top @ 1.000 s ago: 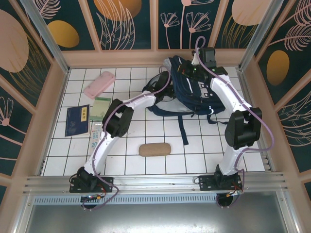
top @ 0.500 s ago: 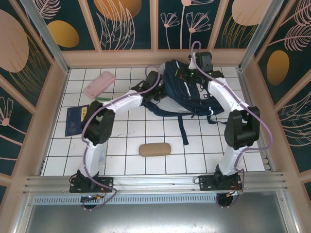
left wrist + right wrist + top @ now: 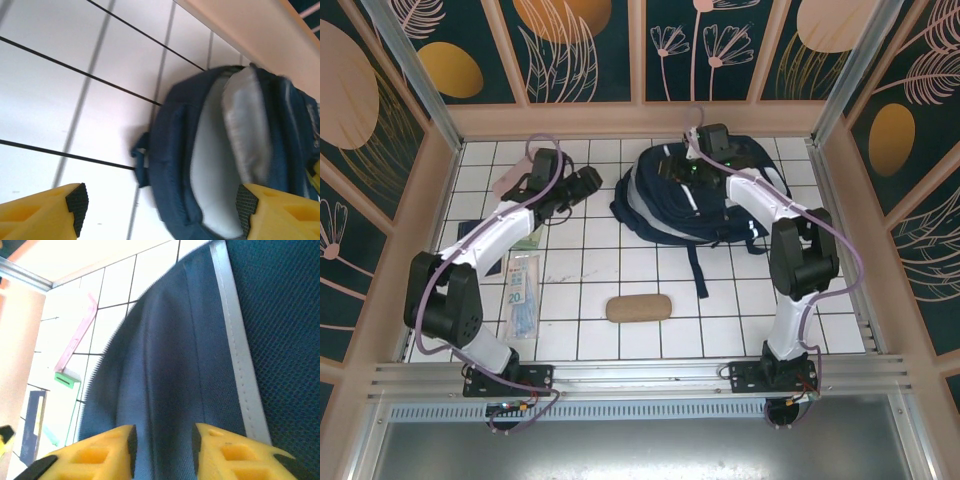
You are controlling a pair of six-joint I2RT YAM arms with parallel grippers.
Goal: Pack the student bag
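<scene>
On the white-tiled counter [image 3: 740, 320], nearest the arm bases at the bottom of the overhead view, a tan oblong pouch [image 3: 639, 308] is seen lying at lower centre. A clear packet [image 3: 521, 290] printed in blue lies to its left. Further up, left of centre, the left arm [image 3: 500, 225] is stretched toward the upper left. The left jaws are shown in the wrist view spread wide and empty, just to the left of the bag and not touching it. The student bag [image 3: 660, 215] is found at upper centre-right, lying flat close to the back wall, with its straps [image 3: 696, 265] trailing toward the bottom of the frame. In the left wrist view its main compartment is seen gaping, with pale grey lining [image 3: 215, 165] exposed and a small fabric loop [image 3: 140, 160] sticking out at one edge. The right jaws are held low over the bag's upper left part and parted narrowly. Navy fabric and a white stripe [image 3: 235, 350] are seen beyond them, and nothing is visibly pinched. The bag is judged soft, floppy and bulky rather than heavy. It would likely sag if lifted by loose cloth, so the firmer zip rim of the opening, or the loop, is judged the better hold.
</scene>
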